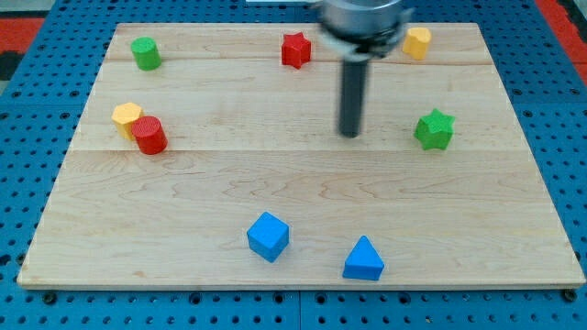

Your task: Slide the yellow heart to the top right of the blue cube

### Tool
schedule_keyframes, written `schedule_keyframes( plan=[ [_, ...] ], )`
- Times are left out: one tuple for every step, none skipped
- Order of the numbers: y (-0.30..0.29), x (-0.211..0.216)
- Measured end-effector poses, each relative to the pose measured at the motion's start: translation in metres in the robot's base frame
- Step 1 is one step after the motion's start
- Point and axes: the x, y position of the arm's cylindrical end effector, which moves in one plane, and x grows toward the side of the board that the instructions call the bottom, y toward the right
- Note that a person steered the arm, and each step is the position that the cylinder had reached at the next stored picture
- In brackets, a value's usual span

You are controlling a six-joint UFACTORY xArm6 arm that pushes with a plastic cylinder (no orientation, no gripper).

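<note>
My tip [350, 135] sits on bare wood, touching nothing, upper middle of the board.

The straight dark rod carries no block and pushes none; to its right lies the green star-shaped block [435, 129], near but apart; up and to the left is the red star-shaped block [295, 49], and up at the view's top right the yellow block [417, 41], shape hard to make out, possibly the heart; the blue cube [268, 236] rests well below my tip near the view's bottom, with the blue triangular block [364, 259] just to its right; far left, a second yellow block [127, 116] touches the red cylinder [149, 135]; the green cylinder [145, 52] stands at top left of the pale wooden board [303, 192].
</note>
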Motion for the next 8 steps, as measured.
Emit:
schedule_keyframes(
  plan=[
    [0.063,-0.064],
    [0.123,-0.117],
    [0.149,-0.150],
    [0.092,-0.156],
    [0.019,-0.133],
    [0.042,-0.155],
    [0.045,-0.180],
    [0.043,-0.184]
  ],
)
